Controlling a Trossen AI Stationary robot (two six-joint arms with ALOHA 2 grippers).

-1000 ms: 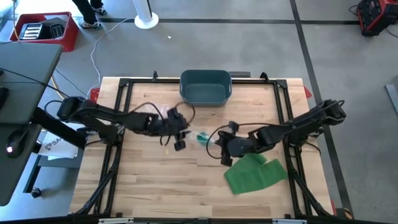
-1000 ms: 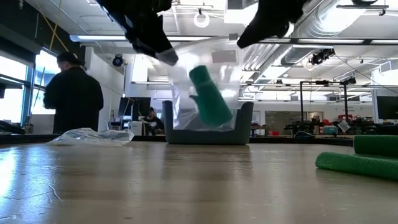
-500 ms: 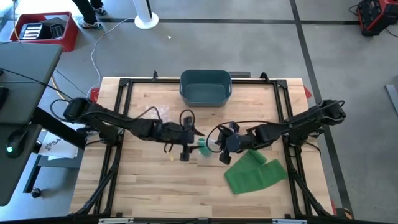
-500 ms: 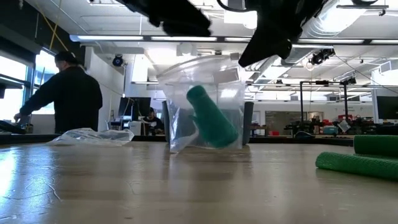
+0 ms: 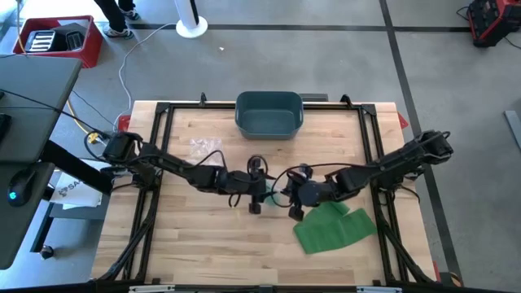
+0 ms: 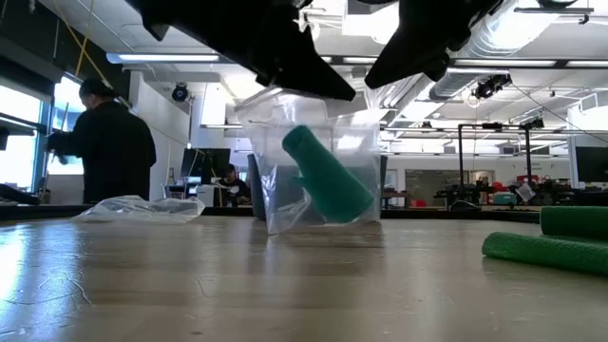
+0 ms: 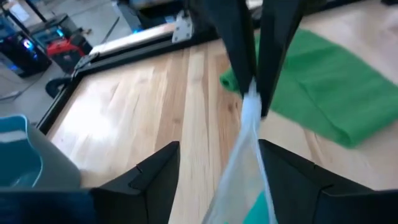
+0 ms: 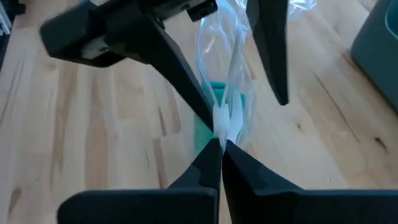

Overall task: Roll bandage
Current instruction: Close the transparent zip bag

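I noted a teal bin [image 5: 269, 114] at the far edge of the wooden surface [image 5: 195, 236], centred. A crumpled clear plastic wrapper [image 5: 201, 147] lay on the surface to the bin's left. A red crate [image 5: 59, 39] sat on the floor, and a person [image 6: 111, 145] stood in the room beyond.

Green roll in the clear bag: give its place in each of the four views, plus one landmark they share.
High view: roll at table centre, between the claws, mostly hidden.
Low view: centre, tilted inside the bag, in front of the bin.
Left wrist view: sliver at the bottom edge, under the bag.
Right wrist view: centre, behind the bag's pinched edge.
Landmark: the bag, seen in all four.
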